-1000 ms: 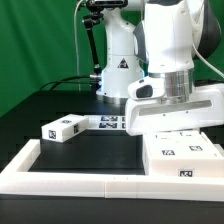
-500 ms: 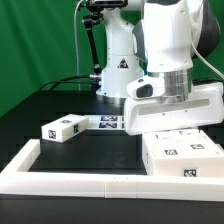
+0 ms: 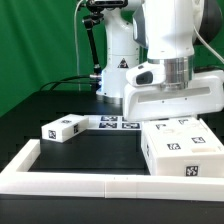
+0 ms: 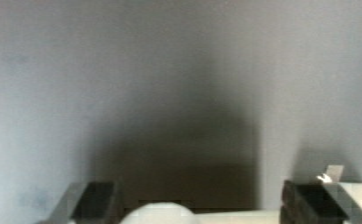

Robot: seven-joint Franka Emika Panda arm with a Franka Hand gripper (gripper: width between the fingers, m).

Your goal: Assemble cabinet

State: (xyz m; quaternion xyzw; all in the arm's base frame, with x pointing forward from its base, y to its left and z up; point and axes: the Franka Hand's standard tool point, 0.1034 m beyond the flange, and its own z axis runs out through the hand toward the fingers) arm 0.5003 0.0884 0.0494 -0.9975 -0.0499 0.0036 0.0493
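Note:
The cabinet's white box [image 3: 183, 152] with several marker tags lies at the exterior view's right, against the white rail. A smaller white tagged block [image 3: 60, 128] lies apart at the left. My gripper [image 3: 172, 117] holds the box's back edge, and its fingertips do not show there. In the wrist view my gripper [image 4: 203, 202] has its two dark fingers [image 4: 93, 200] wide apart over a blurred grey surface. A rounded white shape [image 4: 160, 213] sits low between them. The box is gripped.
The marker board [image 3: 112, 122] lies flat behind the parts near the robot's base [image 3: 118, 70]. A long low white rail [image 3: 90, 182] edges the table's front and left. A green backdrop stands behind.
My hand has risen a little, uncovering more of the box's tagged top. The small block has not moved.

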